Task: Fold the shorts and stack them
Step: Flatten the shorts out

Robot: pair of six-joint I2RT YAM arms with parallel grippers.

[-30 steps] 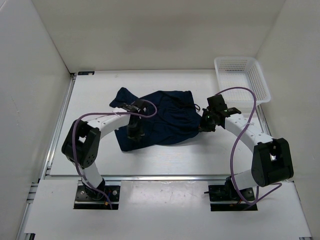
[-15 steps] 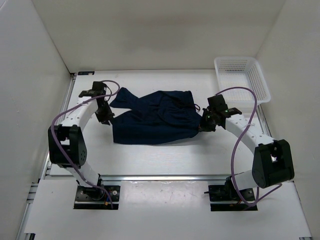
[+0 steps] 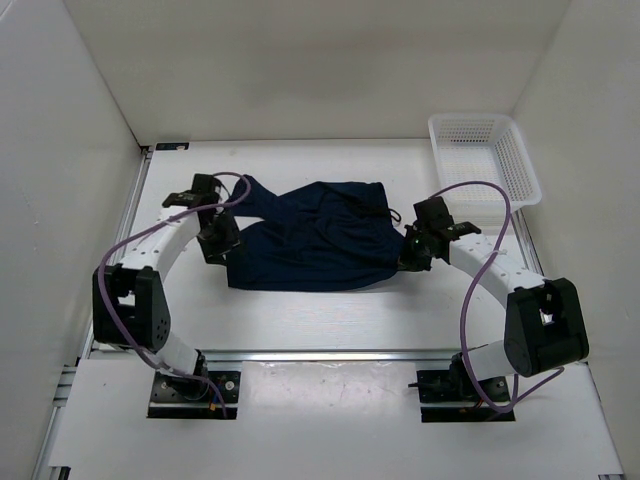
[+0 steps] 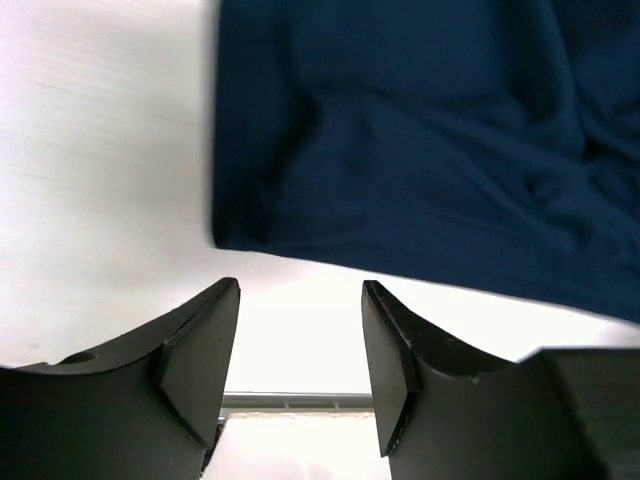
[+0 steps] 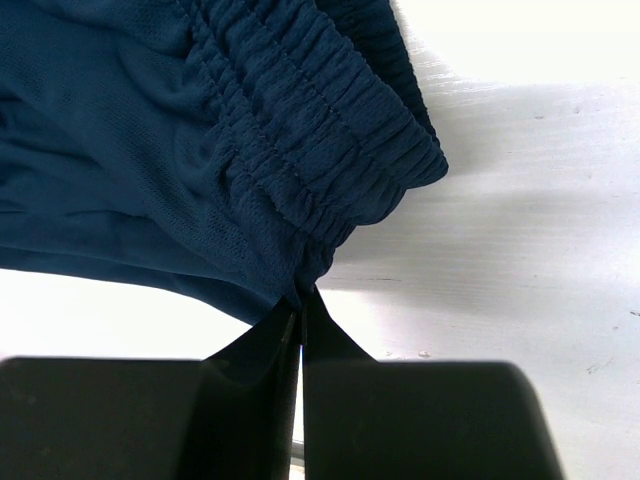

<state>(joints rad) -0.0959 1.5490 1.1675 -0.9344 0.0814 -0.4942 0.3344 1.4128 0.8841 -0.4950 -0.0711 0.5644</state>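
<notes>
- The shorts [image 3: 310,235] lie spread near the middle of the table [image 3: 300,315], roughly flat, with some rumpling at the far-left leg.
- Long axis runs 9 to 3 o'clock in the top view: leg ends at 9, waistband [image 5: 330,130] at 3.
- Left gripper [image 3: 222,243]: fingers apart, nothing between them. In the wrist view the near-left corner of the cloth sits just beyond the fingertips, not touching. The shorts are at 3 o'clock from it.
- Right gripper [image 3: 410,258]: fingers pressed together. In the wrist view the fabric draws to a point right at the tips, just below the end of the waistband. I read this as a pinch on the near-right corner of the shorts. The shorts are at 9 o'clock from it.
- Both arms flank the cloth, one at each short end. The right has the grip; the left is nearest the free leg end.
- Judgement: the fold turns on that 9–3 axis. Carrying one end over the other means travel along it, so the left gripper would first have to reach in toward 3 o'clock and close on the leg corner.
- Open room: bare table at 6 o'clock of the shorts, and a narrower strip at 12.
- Basket [image 3: 470,118] sits at the far right, about 2 o'clock from the shorts, well apart from the cloth.
- Side walls are close at 9 and 3, so the left arm has little room to swing outward.
</notes>
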